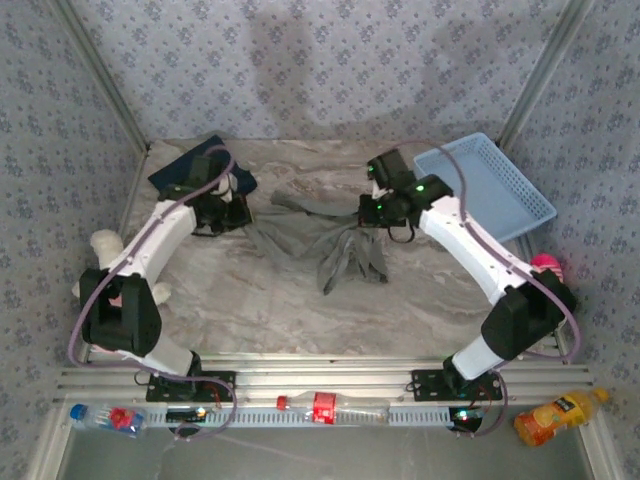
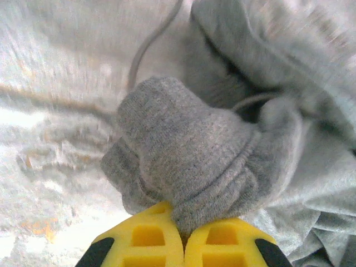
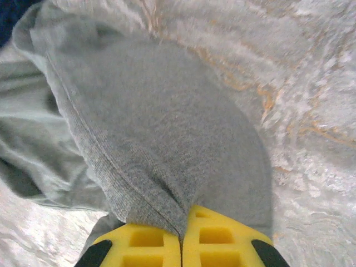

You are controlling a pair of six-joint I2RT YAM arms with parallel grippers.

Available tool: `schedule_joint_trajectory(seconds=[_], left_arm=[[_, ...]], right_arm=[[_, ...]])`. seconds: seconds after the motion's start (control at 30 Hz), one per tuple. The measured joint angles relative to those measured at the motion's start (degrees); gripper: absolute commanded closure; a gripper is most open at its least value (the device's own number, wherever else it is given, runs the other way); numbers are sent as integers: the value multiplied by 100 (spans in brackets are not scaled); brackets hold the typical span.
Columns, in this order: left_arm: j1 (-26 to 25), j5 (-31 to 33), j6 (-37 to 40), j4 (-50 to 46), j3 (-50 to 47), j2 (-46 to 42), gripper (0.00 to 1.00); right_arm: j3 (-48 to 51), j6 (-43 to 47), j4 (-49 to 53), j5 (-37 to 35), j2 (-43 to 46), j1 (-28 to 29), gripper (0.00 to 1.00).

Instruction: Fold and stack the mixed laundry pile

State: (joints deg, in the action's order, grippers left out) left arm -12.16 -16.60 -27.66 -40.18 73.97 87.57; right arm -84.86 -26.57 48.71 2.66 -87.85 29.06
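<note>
Left gripper [image 2: 183, 228]: yellow fingers pressed together, pinching a bunched fold of the grey-olive garment [image 1: 320, 240]. In the left wrist view the fabric humps up right off the fingertips, and a thin cord runs across the cloth behind it.

Right gripper [image 3: 182, 231]: same story, fingers pressed tight on a folded edge of the same garment. A stitched hem line runs up and left from the pinch point.

From above, the grey-olive garment lies crumpled around the middle of the marbled tabletop [image 1: 300, 300], strung between the two grippers. The left gripper has its left end and the right gripper its far-right end. A loose part trails toward the near edge.

The dark navy T-shirt [image 1: 180, 165] lies folded in the far-left corner, just beside the left gripper and partly under the left arm. I can't tell whether it touches the grey one. The grey one isn't folded or stacked.

The light blue basket [image 1: 480, 185] is far right, tilted up against the wall, just beyond the right gripper. A white plush toy [image 1: 103, 245] sits at the left edge behind the left arm. An orange juice bottle [image 1: 560, 412] lies off the tabletop at near right.
</note>
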Motion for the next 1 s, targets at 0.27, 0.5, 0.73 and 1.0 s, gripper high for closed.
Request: schedule_joint_trajectory(seconds=[0.27,0.5,0.73,1.0], left_arm=[[133,-457,267,-376,1095,33,100],[-396,-713,-15,-428,72,433,81],[-634,-409,-208,-658,-505,437,10],[-446,-166,-55,-481,-654,472,7]], right_arm=[[-168,-50,-286,280,33,-1397,69],[-125,76,-372,-94,-1086,-1661,41],[739,-55,-352,-361,-737,-455,31],[1856,-470,-221,-481,-442,1016,20]])
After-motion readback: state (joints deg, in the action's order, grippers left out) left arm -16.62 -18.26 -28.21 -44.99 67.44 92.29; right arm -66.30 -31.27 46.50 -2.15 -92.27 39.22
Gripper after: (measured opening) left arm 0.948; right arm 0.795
